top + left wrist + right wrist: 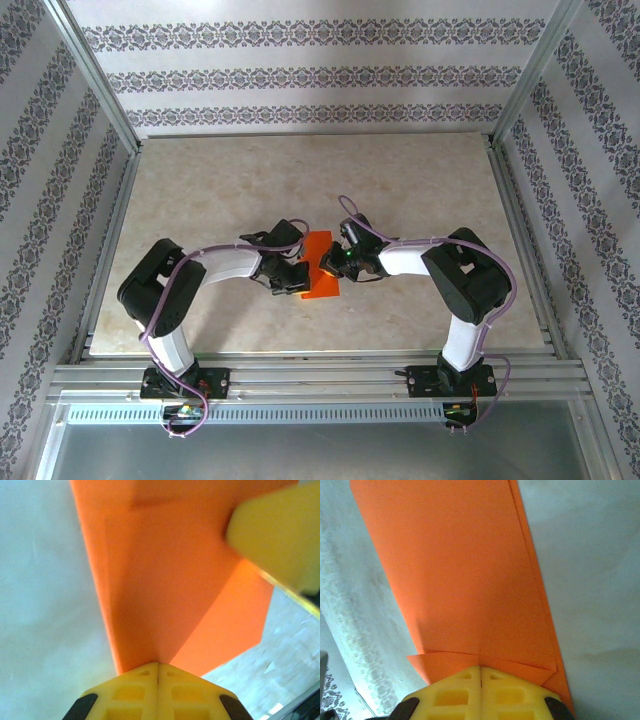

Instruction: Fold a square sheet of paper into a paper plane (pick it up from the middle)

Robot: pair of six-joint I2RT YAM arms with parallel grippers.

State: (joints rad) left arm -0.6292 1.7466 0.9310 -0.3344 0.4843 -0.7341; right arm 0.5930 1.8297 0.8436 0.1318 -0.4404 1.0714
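Observation:
The square sheet of paper is bright orange-red and lies folded into a narrow creased strip on the table's middle. My left gripper is shut, and its yellow fingertips sit on the paper's near end, where a diagonal shadow edge runs away to the right. My right gripper comes from the other side, also shut. Its tips rest on the paper just past a small folded flap. Its yellow finger shows in the left wrist view. I cannot tell whether either pinches a layer.
The pale marbled tabletop spreads around the paper. Aluminium frame rails run along the near edge, with patterned walls on three sides. Both arms bend inward and meet over the paper.

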